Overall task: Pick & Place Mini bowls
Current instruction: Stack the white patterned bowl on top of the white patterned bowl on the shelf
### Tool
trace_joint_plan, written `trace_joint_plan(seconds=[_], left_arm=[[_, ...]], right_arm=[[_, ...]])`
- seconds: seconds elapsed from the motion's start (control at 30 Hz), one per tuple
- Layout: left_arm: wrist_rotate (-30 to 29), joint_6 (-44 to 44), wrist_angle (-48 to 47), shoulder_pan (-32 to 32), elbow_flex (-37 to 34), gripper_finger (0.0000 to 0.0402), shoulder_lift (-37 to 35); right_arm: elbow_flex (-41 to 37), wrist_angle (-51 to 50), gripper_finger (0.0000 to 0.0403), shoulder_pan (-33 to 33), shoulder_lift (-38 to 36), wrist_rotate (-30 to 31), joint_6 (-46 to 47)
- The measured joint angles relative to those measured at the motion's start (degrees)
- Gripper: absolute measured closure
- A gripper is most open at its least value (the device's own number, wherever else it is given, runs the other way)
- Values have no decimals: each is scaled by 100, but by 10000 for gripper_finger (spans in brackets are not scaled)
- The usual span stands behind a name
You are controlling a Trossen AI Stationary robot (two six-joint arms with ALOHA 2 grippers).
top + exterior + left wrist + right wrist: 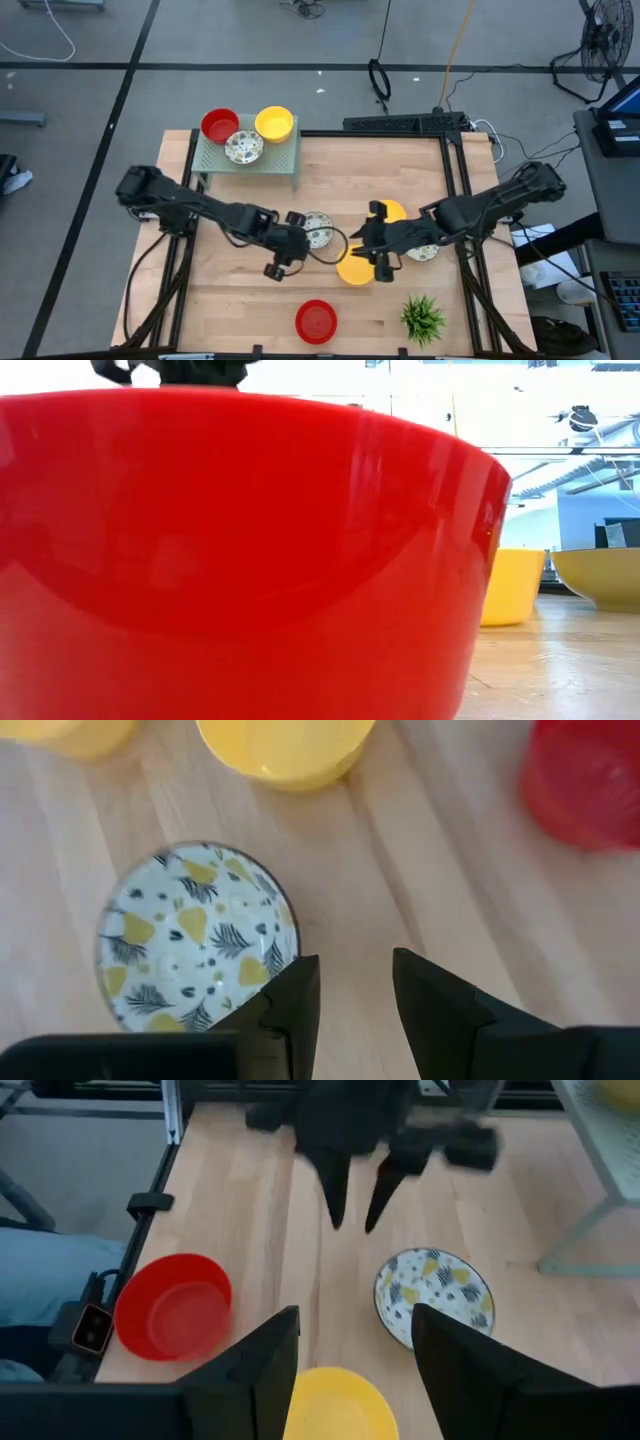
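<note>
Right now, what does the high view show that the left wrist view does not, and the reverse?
Only the high view: the green shelf carrying three bowls, the plant and the right gripper.
Only the left wrist view: the gap between the left gripper's open jaws.
Both: the patterned bowl on the table, beside that gripper.

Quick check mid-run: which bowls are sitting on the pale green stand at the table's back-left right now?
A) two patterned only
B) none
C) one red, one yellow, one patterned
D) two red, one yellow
C: the high view shows a red bowl, a yellow bowl and a patterned bowl together on the green stand.
</note>
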Motion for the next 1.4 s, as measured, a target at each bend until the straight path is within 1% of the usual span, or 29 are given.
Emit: trace_joint_plan(seconds=[0.23,0.43,0.7,0.8,0.9,1.03,1.07,1.23,1.3,1.4], left_arm=[[-182,92,394,201,0,270,703],[-137,106,562,385,2,270,1104],[-136,37,783,625,2,270,1364],[-308,-139,795,678,4,274,1389],[-384,-222,757,682,4,301,1387],[-377,-219,701,658,4,377,1344],[-341,-262,695,659,7,386,1296],[-206,-544,398,662,-7,385,971],[-220,-546,324,656,-9,391,655],[-267,-698,89,662,2,390,47]], right_arm=[[0,-378,224,-1,-229,13,71],[0,-602,224,-1,-242,29,71],[-2,-696,225,-1,-240,33,73],[-2,-721,228,-1,-240,14,71],[-2,-779,231,-1,-240,7,71],[-2,-876,230,-1,-240,3,72],[-2,-891,230,-1,-240,1,71],[-2,-960,231,-1,-240,-4,73],[-2,-964,232,-1,-240,-6,73],[-2,-990,232,-1,-240,-6,73]])
